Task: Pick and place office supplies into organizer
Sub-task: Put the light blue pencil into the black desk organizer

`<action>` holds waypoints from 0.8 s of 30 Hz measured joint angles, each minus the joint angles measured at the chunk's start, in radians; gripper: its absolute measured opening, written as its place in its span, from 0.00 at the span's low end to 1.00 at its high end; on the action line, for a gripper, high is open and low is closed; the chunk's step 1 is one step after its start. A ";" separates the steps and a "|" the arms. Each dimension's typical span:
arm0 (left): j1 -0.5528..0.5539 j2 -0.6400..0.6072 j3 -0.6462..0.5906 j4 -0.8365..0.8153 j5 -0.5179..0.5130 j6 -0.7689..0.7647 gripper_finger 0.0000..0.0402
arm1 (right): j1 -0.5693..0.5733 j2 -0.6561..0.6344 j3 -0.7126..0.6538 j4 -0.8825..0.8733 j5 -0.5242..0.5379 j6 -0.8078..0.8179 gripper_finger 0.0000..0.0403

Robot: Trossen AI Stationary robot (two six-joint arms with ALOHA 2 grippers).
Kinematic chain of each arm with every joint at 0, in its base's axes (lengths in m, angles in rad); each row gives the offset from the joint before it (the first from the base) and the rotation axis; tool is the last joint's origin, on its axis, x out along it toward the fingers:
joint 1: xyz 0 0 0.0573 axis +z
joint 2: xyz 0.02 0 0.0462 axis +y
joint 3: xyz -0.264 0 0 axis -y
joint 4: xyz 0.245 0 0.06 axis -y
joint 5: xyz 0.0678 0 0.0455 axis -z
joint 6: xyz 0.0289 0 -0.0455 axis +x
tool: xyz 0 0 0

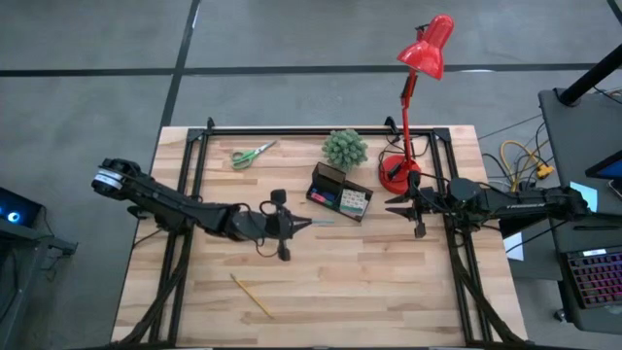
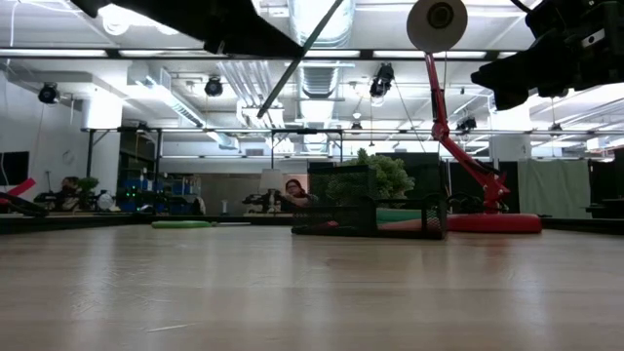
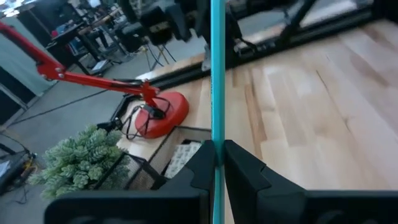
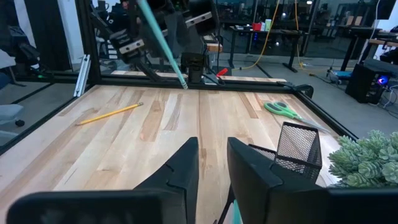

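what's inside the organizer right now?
In the high view the organizer holds a white dotted cube and small pink and blue pieces. Its taller back panel hides the rear compartment. The teal pen is outside, clamped in the left gripper.

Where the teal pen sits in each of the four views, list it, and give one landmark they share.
High view: teal pen, held by the left gripper, left of the organizer.
Low view: pen slants down from the top.
Left wrist view: pen vertical, centre.
Right wrist view: pen across the table.
Shared landmark: the organizer.
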 joint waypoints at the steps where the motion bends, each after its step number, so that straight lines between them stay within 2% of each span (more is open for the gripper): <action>1: 0.003 0.000 0.000 0.011 0.000 -0.012 0.02 | 0.000 0.000 0.000 0.000 0.000 0.000 0.18; 5: 0.018 0.000 -0.002 0.028 0.015 -0.059 0.02 | 0.000 0.000 0.000 0.000 0.000 0.000 0.17; 10: 0.032 0.000 -0.002 0.100 0.114 -0.069 0.02 | 0.000 0.000 0.000 0.000 0.000 0.000 0.18; 16: 0.040 0.000 -0.005 0.178 0.179 -0.068 0.02 | 0.000 0.000 0.000 0.000 0.000 0.000 0.20; 20: 0.043 0.000 -0.053 0.325 0.227 -0.070 0.02 | 0.000 0.000 0.000 0.000 0.000 0.000 0.21; 24: 0.050 0.000 -0.132 0.489 0.233 -0.071 0.02 | 0.000 0.000 0.000 0.000 0.000 0.000 0.21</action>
